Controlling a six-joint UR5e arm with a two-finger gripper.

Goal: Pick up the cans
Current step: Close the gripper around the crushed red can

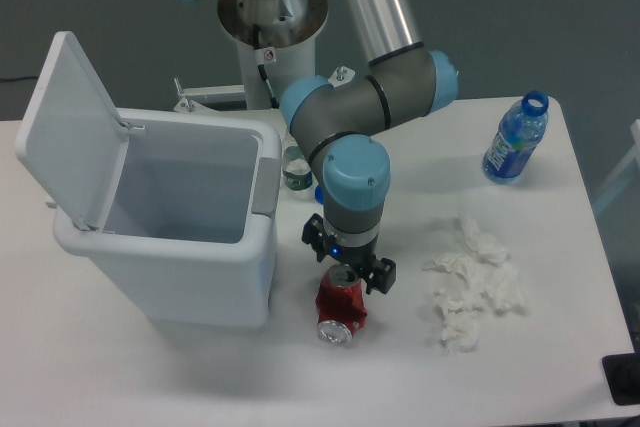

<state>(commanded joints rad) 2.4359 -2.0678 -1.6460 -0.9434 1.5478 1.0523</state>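
Hanging right over the red can (pixel 341 305), fingers of the gripper (pixel 349 269) spread open at either side of its top, maybe touching. Lying on the table (pixel 560 347), at 3 o'clock from the white bin (pixel 170 217).

This looks like a robotics lab: an industrial arm (pixel 345 122) on a pedestal (pixel 272 22) at 12 o'clock stands behind a plain white table (pixel 560 347), against bare grey floor.
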